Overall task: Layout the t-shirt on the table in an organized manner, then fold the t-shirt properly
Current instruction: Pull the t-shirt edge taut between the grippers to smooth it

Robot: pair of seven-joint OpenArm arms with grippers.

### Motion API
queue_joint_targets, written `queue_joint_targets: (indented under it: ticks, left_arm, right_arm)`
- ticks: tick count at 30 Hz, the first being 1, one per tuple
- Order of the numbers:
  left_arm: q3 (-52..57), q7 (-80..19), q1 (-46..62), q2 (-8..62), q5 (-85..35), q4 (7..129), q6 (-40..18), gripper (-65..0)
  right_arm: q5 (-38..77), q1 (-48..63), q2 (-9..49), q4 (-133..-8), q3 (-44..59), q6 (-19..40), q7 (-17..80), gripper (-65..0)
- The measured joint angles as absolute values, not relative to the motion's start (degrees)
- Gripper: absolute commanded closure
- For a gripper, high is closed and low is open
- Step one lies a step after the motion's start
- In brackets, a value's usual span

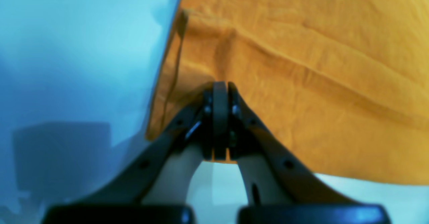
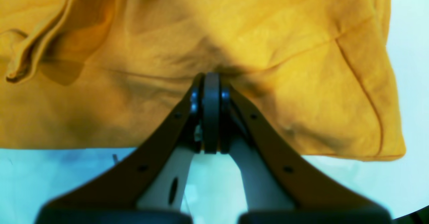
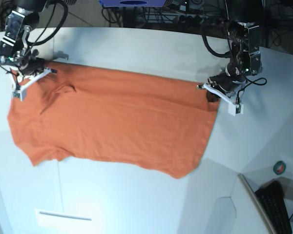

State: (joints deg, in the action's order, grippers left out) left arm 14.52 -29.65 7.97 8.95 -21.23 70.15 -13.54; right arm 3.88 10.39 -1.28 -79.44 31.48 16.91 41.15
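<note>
The orange t-shirt [image 3: 122, 117] lies spread sideways across the white table [image 3: 136, 48], its far edge pulled into a line between the two arms. My left gripper [image 3: 212, 92] is at the shirt's right end in the base view. In the left wrist view it [image 1: 220, 86] is shut on a pinch of the t-shirt [image 1: 301, 66] near a hemmed edge. My right gripper [image 3: 27, 80] is at the shirt's left end. In the right wrist view it [image 2: 211, 78] is shut on the t-shirt [image 2: 268, 33] beside a sleeve seam. Wrinkles run out from both pinch points.
A roll of tape [image 3: 280, 167] and a dark keyboard [image 3: 278, 204] sit off the table's right corner. Cables and equipment [image 3: 185, 9] line the far side. A thin seam line [image 3: 58, 180] and a pale strip [image 3: 63, 215] mark the near tabletop.
</note>
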Motion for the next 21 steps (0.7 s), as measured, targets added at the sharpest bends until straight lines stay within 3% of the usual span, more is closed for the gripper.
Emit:
queue_joint_targets:
  ticks: [10,21]
  left_arm:
    - [14.57,-30.83,21.69,9.08,-20.95,82.02,-13.32,0.0]
    - [19.84,-32.64,25.61,8.78,-20.32,84.64,-13.43,0.0]
  right_arm:
    - [3.60,17.02,-1.13,-84.01,31.22,16.93,41.19,0.0]
    - [3.36,21.26,-1.76,-87.59,31.22,16.95,42.96,0.0]
